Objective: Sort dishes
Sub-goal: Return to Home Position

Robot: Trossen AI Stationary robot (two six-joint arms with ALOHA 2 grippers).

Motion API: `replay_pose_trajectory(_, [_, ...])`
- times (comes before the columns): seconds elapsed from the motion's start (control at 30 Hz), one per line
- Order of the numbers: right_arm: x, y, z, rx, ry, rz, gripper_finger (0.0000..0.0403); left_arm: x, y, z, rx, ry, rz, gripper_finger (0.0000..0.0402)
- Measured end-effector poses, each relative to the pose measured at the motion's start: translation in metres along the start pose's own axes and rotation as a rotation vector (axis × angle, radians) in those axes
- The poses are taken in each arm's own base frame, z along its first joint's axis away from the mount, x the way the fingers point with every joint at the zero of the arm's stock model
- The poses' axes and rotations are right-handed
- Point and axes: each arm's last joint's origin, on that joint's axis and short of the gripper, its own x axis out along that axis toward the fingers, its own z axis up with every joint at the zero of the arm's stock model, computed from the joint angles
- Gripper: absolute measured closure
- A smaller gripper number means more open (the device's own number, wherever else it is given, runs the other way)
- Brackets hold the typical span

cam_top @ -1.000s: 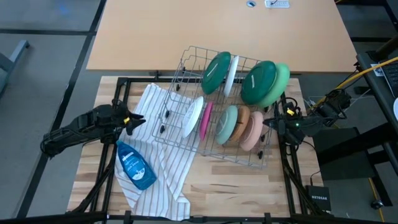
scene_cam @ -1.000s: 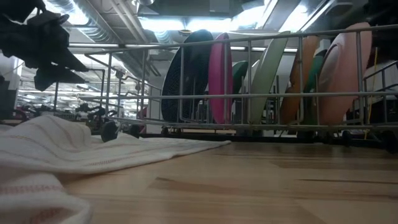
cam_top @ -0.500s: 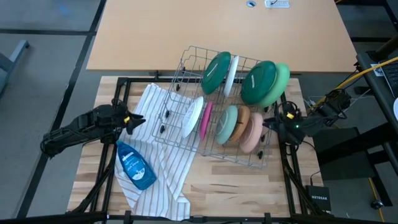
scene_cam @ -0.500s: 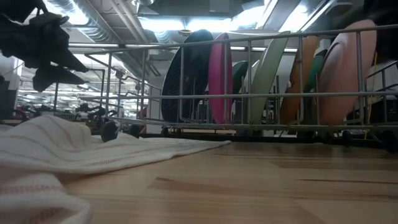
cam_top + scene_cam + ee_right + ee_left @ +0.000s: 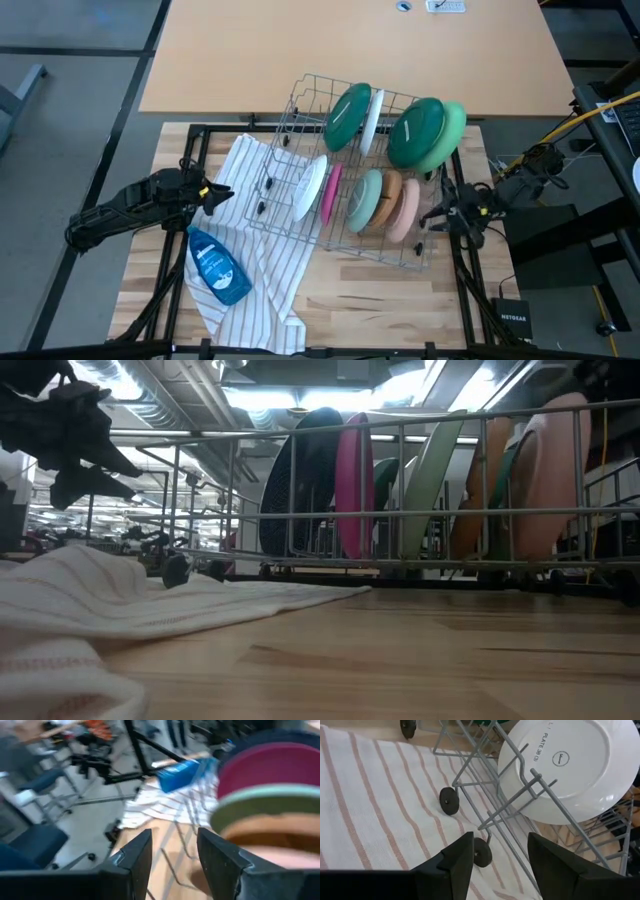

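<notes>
Seeing left tool [image 5: 220, 195] and right tool [image 5: 428, 213] released, I'd pinch these light, stiff, slick dishes [image 5: 348, 117] by rims.

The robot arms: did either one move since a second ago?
The right gripper, open and empty, drew back a little beside the rack, toward the robot's side of the table. The left gripper, the dishes in the rack and the blue bottle stayed put.
</notes>
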Motion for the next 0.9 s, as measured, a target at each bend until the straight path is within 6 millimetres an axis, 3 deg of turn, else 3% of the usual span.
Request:
replay_pose_trajectory(0.23, [-0.001,0.008,0.008,-0.095,-0.044,0.195,0.0243,0.000,0.000,0.000,0.039,0.000,0.000,0.0227])
replay_pose_trajectory(0.5, [-0.001,0.009,0.009,-0.190,-0.068,0.210,0.0243,0.000,0.000,0.000,0.045,0.000,0.000,0.0227])
replay_pose_trajectory(0.6, [0.001,0.007,-0.002,-0.184,-0.064,0.246,0.0243,0.000,0.000,0.000,0.045,0.000,0.000,0.0227])
replay_pose_trajectory(0.77, [-0.006,-0.003,-0.026,0.034,-0.127,0.459,0.0243,0.000,0.000,0.000,0.044,0.000,0.000,0.0227])
replay_pose_trajectory(0.9, [-0.004,-0.009,-0.040,0.072,-0.151,0.545,0.0243,0.000,0.000,0.000,0.044,0.000,0.000,0.0227])
